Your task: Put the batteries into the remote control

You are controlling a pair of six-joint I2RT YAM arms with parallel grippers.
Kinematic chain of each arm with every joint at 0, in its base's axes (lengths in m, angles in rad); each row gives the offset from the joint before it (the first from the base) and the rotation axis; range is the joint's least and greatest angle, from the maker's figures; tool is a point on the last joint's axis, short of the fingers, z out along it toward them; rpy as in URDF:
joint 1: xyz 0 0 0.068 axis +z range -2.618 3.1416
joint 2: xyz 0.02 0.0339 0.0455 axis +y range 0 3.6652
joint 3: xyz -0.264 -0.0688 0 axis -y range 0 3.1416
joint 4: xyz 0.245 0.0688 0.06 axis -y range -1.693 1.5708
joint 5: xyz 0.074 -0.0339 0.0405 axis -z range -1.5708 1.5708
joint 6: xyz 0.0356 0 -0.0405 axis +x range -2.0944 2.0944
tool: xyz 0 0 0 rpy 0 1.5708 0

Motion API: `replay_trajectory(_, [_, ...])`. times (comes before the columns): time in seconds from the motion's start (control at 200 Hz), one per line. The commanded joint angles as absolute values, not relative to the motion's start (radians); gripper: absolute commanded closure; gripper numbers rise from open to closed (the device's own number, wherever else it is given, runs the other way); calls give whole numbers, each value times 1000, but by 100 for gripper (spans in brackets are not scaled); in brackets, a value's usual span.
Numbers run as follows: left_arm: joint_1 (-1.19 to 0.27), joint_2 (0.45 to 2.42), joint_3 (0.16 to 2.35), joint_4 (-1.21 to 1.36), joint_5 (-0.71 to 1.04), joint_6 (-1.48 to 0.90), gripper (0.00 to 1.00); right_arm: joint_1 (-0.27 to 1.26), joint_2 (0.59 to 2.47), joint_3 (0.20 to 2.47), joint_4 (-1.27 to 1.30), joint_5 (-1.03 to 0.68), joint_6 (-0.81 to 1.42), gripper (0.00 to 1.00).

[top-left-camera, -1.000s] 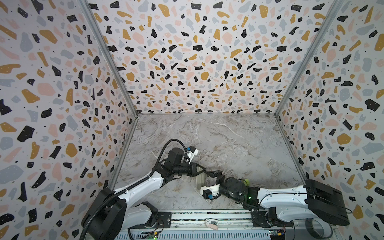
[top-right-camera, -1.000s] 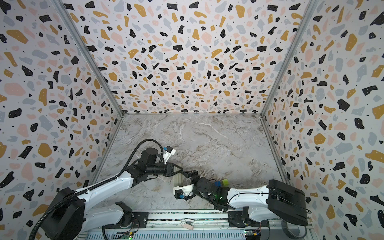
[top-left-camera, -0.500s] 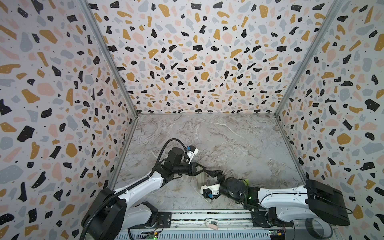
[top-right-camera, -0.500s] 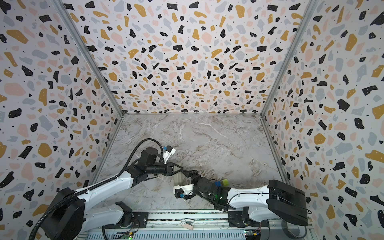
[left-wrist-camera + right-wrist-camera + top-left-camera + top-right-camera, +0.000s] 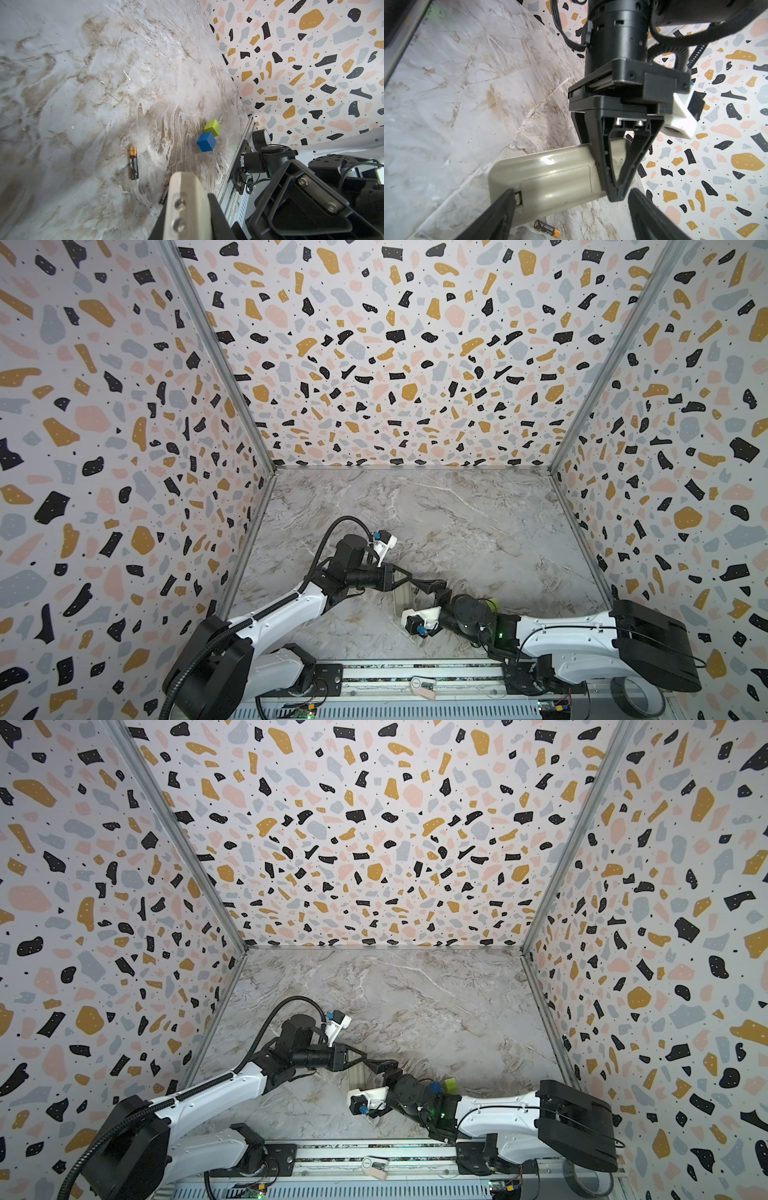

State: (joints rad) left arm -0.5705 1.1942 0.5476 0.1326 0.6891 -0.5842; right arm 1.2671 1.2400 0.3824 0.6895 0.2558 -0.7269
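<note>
Grips the remote between left fingers (image 5: 602, 166), above the desk (tips just beside the battery cover (image 5: 556, 185)). Holds right fingers (image 5: 500, 207) spread, one tip touching the cover's latch end. Shows two batteries (image 5: 547, 228) loose on the desk (image 5: 446, 104), near the remote.

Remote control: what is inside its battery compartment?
Only the cover on the back of the remote control shows; it is in place and hides the inside. Two batteries lie outside on the table.
</note>
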Motion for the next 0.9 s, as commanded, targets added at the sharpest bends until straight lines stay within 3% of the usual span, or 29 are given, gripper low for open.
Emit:
replay_trajectory(0.0, [-580,1187,540,72,744,-578,100,1249,1191,396,747,347,-716,14])
replay_trajectory(0.891, [-578,1198,550,68,732,-578,100,1250,1174,383,756,330,-708,14])
